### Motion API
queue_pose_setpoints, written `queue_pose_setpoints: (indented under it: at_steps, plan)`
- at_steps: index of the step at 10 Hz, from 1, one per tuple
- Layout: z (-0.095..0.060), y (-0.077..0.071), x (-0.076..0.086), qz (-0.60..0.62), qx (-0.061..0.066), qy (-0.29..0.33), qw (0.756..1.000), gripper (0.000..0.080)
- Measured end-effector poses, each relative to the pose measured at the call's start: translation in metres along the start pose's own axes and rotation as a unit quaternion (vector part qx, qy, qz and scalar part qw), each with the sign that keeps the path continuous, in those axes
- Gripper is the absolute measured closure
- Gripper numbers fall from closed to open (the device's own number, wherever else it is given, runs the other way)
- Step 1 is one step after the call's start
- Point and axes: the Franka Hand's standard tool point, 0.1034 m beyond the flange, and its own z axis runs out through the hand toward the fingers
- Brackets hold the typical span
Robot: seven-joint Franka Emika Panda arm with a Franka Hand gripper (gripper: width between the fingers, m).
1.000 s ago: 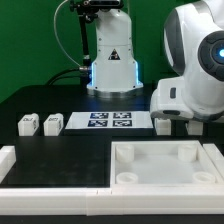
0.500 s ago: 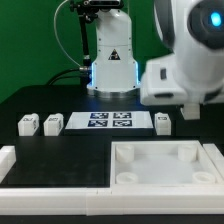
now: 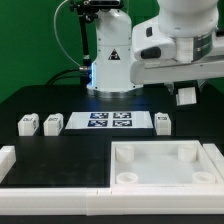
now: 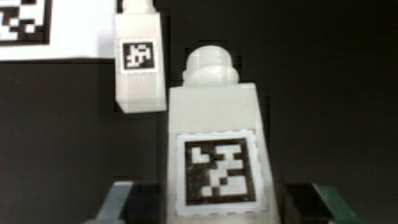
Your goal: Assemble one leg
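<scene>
My gripper (image 3: 187,89) is shut on a leg (image 3: 187,97), a small white post with a marker tag, and holds it in the air above the table at the exterior view's right. In the wrist view that leg (image 4: 217,135) stands between my fingers (image 4: 121,200), tag facing the camera and its round peg pointing away. Three more legs lie on the black table: two at the left (image 3: 28,124) (image 3: 52,123) and one (image 3: 163,122) just right of the marker board (image 3: 110,122). That last leg also shows in the wrist view (image 4: 139,60).
The large white square tray-like piece (image 3: 165,182) with round corner sockets lies at the front right. A white rail (image 3: 40,190) runs along the front left. The arm's base (image 3: 112,60) stands behind the marker board, whose corner shows in the wrist view (image 4: 22,25).
The arm has risen from the table at the right of the marker board, lifting one leg with it. The other legs have not moved.
</scene>
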Motion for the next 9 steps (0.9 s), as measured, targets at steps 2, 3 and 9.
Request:
queue_pose_setpoints:
  at_steps: [2,3,9]
  plan:
    - [-0.024,0.005,0.045,-0.055,-0.044,0.129,0.989,0.0506]
    - [-0.055,0.005,0.056,-0.083,-0.060,0.182,0.978,0.0506]
    - [-0.081,-0.001,0.078,-0.131,-0.040,0.443,0.886,0.0506]
